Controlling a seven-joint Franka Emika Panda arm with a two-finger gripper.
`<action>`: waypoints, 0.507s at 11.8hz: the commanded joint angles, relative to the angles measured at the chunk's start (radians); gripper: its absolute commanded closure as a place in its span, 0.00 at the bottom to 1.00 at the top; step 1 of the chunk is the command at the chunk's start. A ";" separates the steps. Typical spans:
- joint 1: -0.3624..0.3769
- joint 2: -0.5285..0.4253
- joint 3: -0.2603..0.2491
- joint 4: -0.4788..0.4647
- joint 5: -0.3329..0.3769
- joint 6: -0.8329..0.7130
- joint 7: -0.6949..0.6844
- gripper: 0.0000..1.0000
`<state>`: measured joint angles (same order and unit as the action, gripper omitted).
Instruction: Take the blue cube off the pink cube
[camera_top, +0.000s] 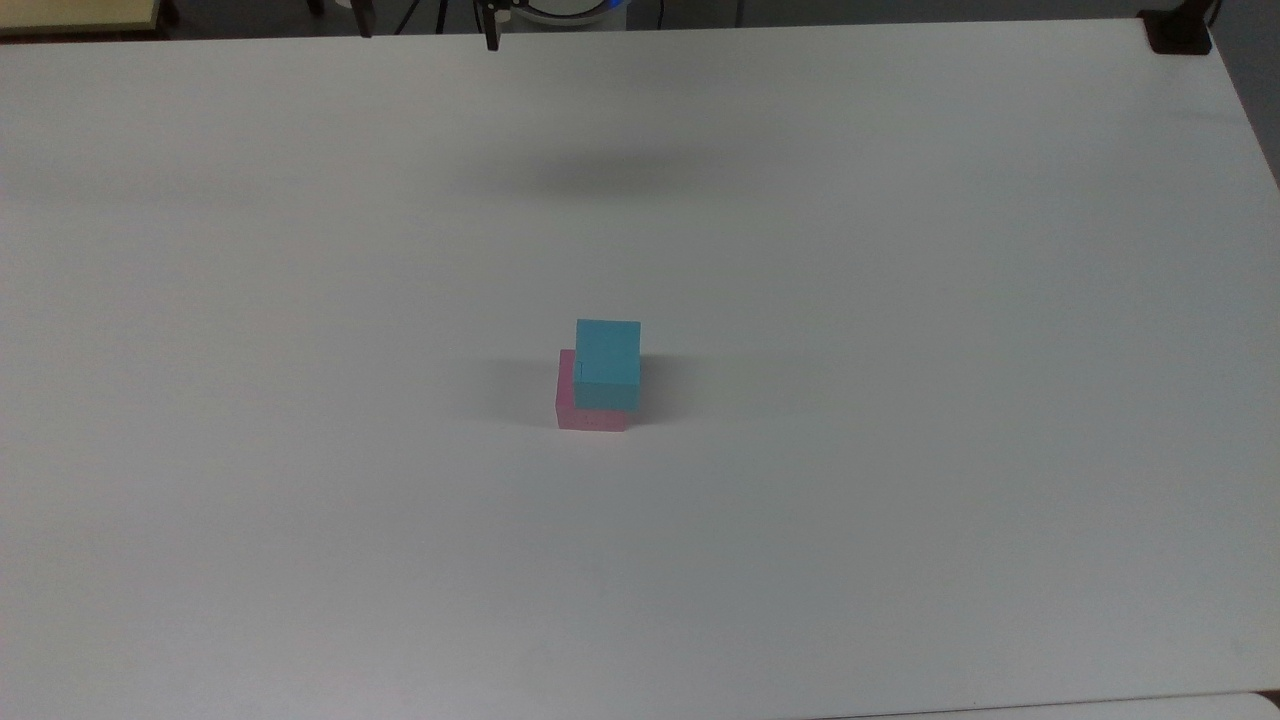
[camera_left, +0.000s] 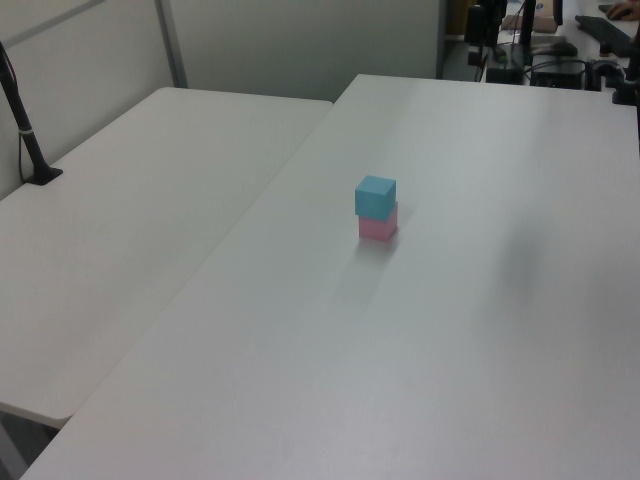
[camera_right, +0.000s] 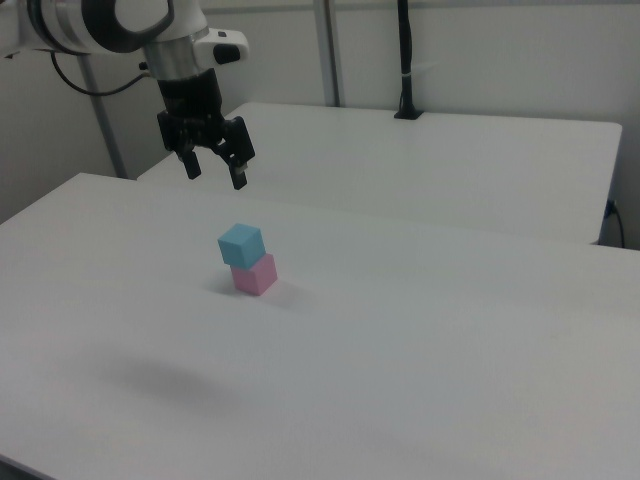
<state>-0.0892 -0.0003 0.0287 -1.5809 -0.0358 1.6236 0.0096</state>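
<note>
In the right view, my pincer (camera_right: 213, 170) hangs up in the air near the far left corner of the worktop (camera_right: 450, 330). Its two fingers are apart and there is nothing between them. It points down, and it is well apart from the cubes, higher up and a bit to the right view's left of them.

The blue cube (camera_right: 241, 244) sits on top of the pink cube (camera_right: 255, 274), out near the middle of the worktop, far from every edge. The two are touching. The blue cube is not set square on the pink one. In the top view the blue cube (camera_top: 608, 364) is pushed a little to the top view's right, so a strip of the pink cube (camera_top: 590, 416) peeks out on the left and at the front.

I think the blue cube is light and hard, with flat, plain sides that are not shiny. It should not squash or break. It should not slip much, but a push from one side could knock it off or drag the pink cube along.

I think the best way is to come straight down over it. Then I would close on two flat sides that face away from each other, about halfway up, staying above the pink cube, and lift straight up
</note>
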 joint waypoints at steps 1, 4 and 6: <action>0.005 0.000 -0.004 0.002 0.019 0.012 0.009 0.00; 0.000 0.000 -0.004 0.004 0.020 0.012 0.009 0.00; 0.000 0.000 -0.004 0.002 0.020 0.015 0.009 0.00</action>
<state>-0.0896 -0.0003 0.0287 -1.5807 -0.0358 1.6236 0.0096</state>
